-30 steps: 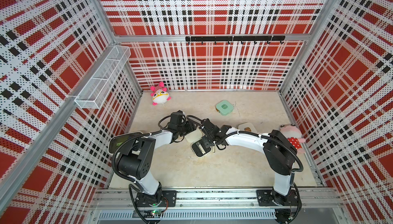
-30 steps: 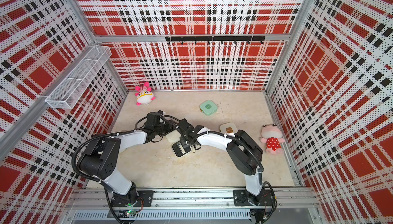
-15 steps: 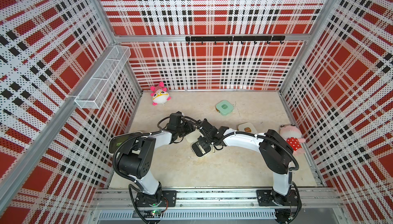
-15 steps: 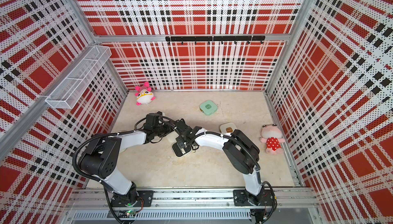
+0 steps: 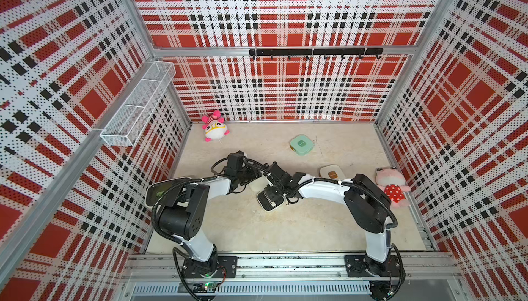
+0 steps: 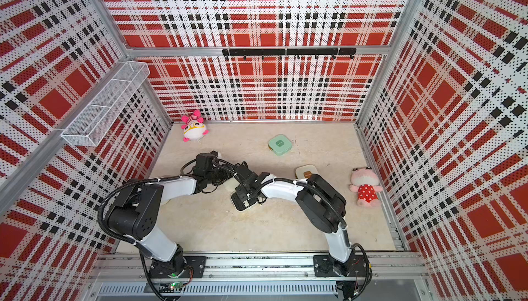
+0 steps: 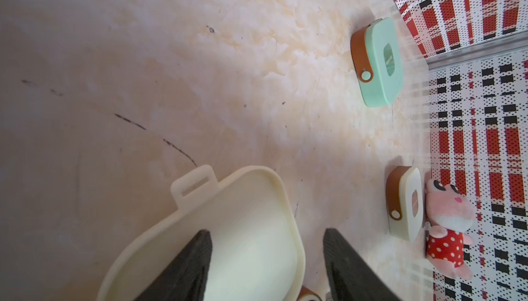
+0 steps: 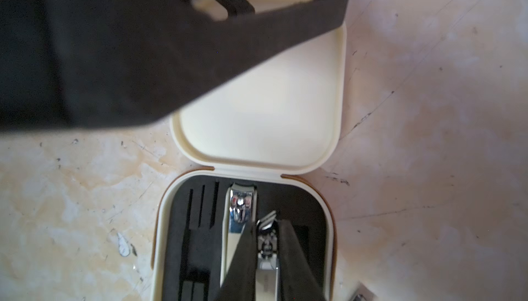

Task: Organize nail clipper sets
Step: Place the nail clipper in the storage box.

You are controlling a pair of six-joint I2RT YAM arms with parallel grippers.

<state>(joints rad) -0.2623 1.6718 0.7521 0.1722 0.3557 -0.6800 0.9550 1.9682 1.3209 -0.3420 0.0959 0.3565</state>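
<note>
Bench [image 5: 257, 228], with the open cream case [image 8: 160, 222] at mid-bench. My left pincer [image 7: 266, 232] straddles the lid [image 8: 257, 99] rim; I cannot tell whether it clamps. My right pincer [image 8: 267, 224] pinches the small clipper [image 8: 267, 273] over the black tray [image 8: 311, 199]: light, stiff, slick; I judge its flat sides the best hold.

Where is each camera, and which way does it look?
Top views: high overhead, looking down at the table; left arm and right arm show.
Left wrist: on its arm, looking across the lid toward the green case; left claw shows.
Right wrist: on its arm, looking down into the tray; right claw pinches a clipper.
Shared: both wrist views show the lid.
</note>
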